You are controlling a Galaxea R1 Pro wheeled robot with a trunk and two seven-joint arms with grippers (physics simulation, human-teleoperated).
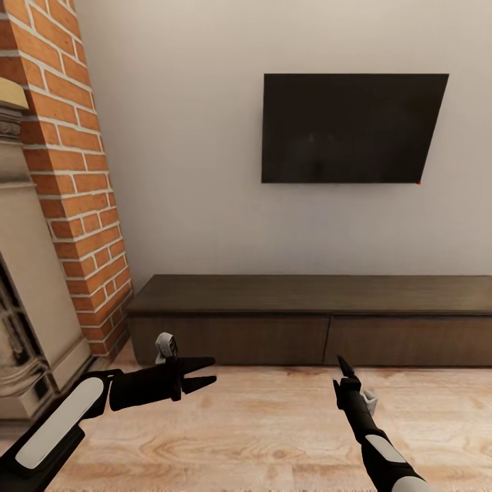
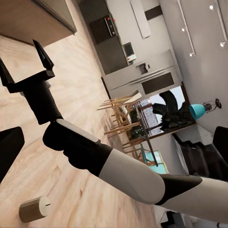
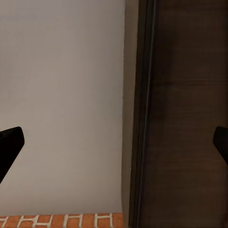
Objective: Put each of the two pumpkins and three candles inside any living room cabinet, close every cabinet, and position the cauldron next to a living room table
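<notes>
The long low dark-brown cabinet [image 1: 314,321] stands against the wall ahead, both wide fronts shut and its top bare. My left gripper [image 1: 207,373] hovers open over the floor in front of its left end, holding nothing. My right gripper [image 1: 344,367] points at the cabinet's middle, fingers spread wide and empty [image 2: 24,64]. Close before it are the cabinet's wood [image 3: 190,118] and the pale wall. One beige candle [image 2: 34,209] lies on its side on the plank floor below the right arm. The pumpkins, cauldron and table are out of view.
A brick fireplace [image 1: 75,184] with a beige surround [image 1: 27,294] juts out at the left, close to the left arm. A black TV [image 1: 348,126] hangs above the cabinet. Dining chairs [image 2: 126,118] and a kitchen lie far off across the wood floor [image 1: 260,424].
</notes>
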